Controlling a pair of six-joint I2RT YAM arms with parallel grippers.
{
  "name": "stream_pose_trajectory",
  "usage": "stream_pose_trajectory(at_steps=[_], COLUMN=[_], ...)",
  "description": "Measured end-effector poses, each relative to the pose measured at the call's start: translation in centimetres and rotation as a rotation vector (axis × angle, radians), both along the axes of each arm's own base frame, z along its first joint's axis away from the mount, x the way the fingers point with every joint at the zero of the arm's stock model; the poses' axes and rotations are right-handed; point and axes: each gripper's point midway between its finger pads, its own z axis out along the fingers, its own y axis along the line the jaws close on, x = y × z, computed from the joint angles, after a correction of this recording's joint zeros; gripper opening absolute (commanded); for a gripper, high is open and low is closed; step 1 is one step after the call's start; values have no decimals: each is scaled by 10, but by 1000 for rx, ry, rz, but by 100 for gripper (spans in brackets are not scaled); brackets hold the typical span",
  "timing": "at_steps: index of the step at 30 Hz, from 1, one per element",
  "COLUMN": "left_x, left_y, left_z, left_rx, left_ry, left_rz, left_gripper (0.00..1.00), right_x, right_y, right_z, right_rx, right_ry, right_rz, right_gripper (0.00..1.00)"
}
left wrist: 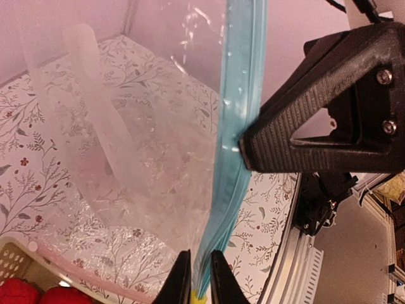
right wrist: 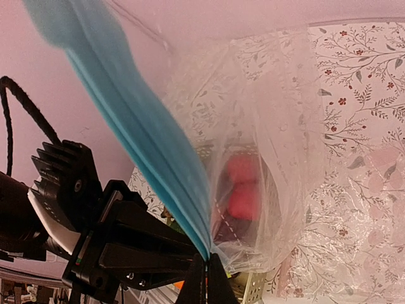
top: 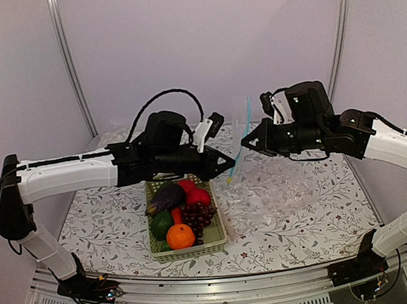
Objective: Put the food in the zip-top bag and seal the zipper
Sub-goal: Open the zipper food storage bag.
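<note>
The zip-top bag (top: 257,184) hangs clear and limp between my two grippers, above the table. Its light-blue zipper (top: 247,120) runs steeply from upper right to lower left. My left gripper (top: 228,165) is part open at the zipper's lower end (left wrist: 209,253); its jaws (left wrist: 197,282) straddle the strip. My right gripper (top: 246,143) is shut on the zipper (right wrist: 145,139) higher up, fingertips (right wrist: 206,285) closed tight. The bag (left wrist: 145,145) looks empty. The food lies in the green basket (top: 197,252): eggplant (top: 166,196), red fruit (top: 197,196), grapes (top: 196,214), green vegetable (top: 160,224), orange (top: 180,235). No corn shows.
Bubbly clear plastic sheet (top: 298,194) lies on the floral tablecloth right of the basket. The right gripper's black fingertip (left wrist: 253,149) touches the zipper in the left wrist view. The basket and red fruit (right wrist: 243,190) show through the bag (right wrist: 285,145).
</note>
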Motion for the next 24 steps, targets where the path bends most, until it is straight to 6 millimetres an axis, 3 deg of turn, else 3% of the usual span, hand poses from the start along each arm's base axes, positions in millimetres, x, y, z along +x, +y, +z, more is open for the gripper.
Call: stream_pose_trajectory(at_steps=[17, 24], left_x=[5, 7], left_y=[-17, -21], left_z=[9, 3], left_rx=[38, 76], left_ry=[-89, -111], left_rz=[40, 59], left_gripper=[11, 0], right_x=[-1, -1], right_y=[1, 1], right_z=[0, 0], right_rx=[1, -1], right_ry=[1, -1], right_rz=[0, -6], right_gripper=[0, 0])
